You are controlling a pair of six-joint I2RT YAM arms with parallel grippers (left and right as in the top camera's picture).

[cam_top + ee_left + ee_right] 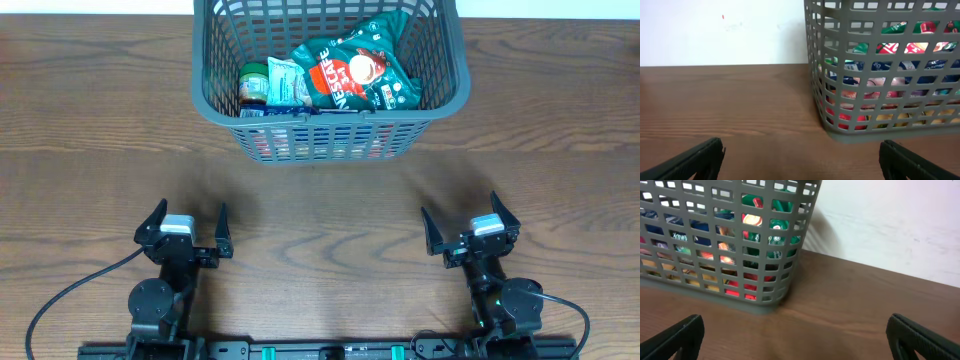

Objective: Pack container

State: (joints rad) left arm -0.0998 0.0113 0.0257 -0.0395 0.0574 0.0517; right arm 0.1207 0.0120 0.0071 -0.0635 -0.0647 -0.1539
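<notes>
The dark grey slotted basket (452,60) stands at the table's far middle. Inside lie a green coffee bag (360,70), a white-and-blue pouch (288,82) and a green-lidded jar (252,84), with more packets under them. The basket also shows in the left wrist view (880,75) and the right wrist view (725,245). My left gripper (186,228) is open and empty at the near left, well short of the basket. My right gripper (470,226) is open and empty at the near right. Both show wide-spread jaws in the left wrist view (801,159) and the right wrist view (795,339).
The wooden table (90,120) lies bare around the basket. A white wall (720,30) stands behind the table's far edge. A black cable (70,290) loops by the left arm base.
</notes>
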